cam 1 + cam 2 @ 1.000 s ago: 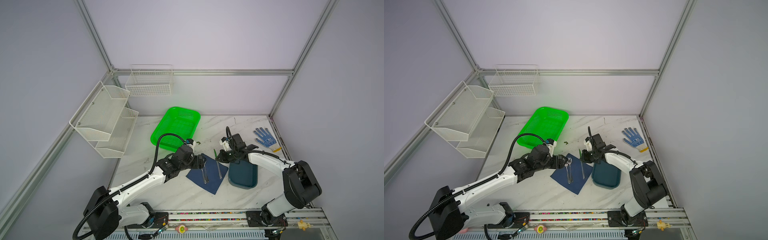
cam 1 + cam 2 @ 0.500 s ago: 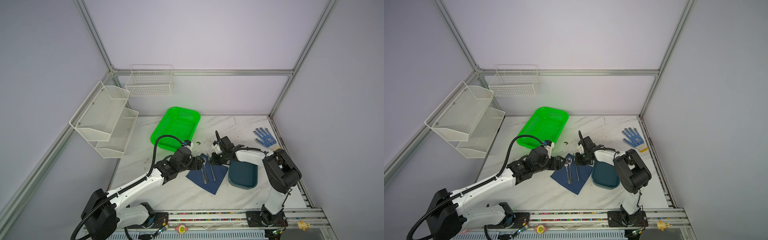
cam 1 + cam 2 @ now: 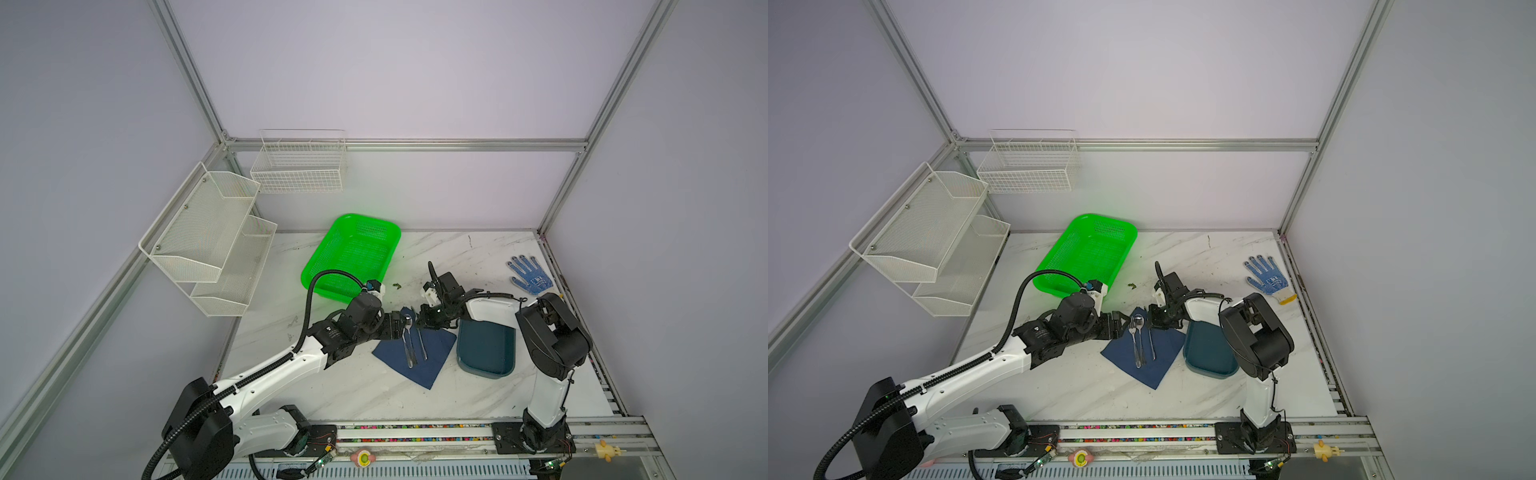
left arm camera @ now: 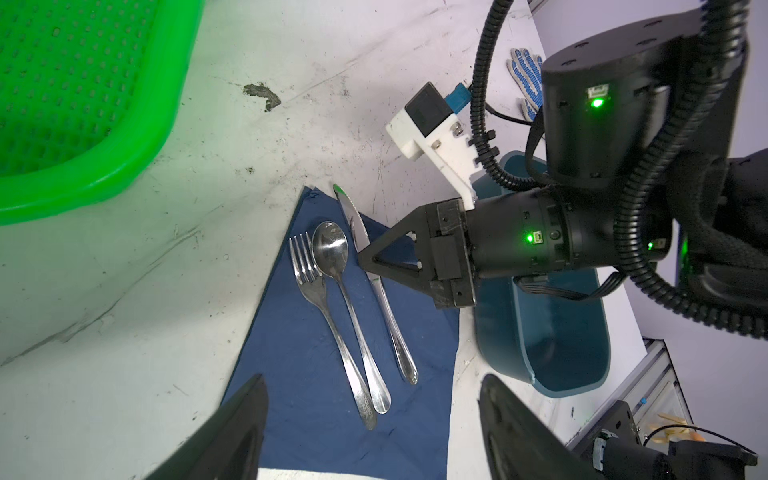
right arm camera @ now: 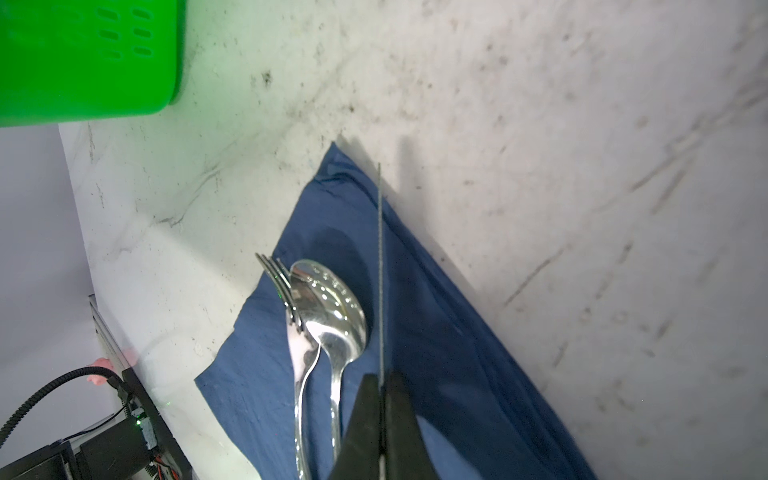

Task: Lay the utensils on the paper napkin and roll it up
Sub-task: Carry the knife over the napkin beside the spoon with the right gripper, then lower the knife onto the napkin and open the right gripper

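right gripper pinched shut on the knife blade, knife lying on the napkin parallel to spoon and fork; left gripper spread wide at napkin's left edge, likely nearer for rolling.

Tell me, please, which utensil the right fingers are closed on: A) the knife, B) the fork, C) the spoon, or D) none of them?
A: the right fingers pinch the knife by its blade, while the fork and spoon lie free on the napkin.
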